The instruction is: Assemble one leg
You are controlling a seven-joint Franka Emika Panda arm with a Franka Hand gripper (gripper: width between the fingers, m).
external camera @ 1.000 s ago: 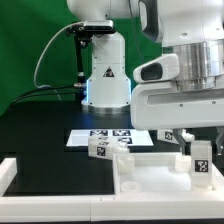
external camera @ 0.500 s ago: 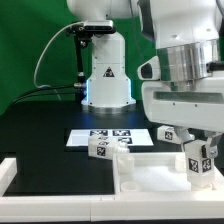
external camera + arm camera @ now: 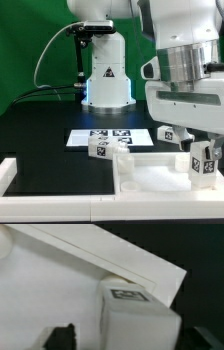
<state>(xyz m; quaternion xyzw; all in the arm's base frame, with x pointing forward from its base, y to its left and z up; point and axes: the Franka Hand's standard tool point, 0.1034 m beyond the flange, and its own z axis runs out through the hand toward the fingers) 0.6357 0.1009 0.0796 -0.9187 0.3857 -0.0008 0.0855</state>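
Exterior view: my hand (image 3: 204,160), clamped on a small white plastic oblong leg (image 3: 203,163) with black-and-white tags, has turned almost in place over the large white rimmed tray-like piece (image 3: 150,180) on the black desk (image 3: 40,135), so I judge seating is near.
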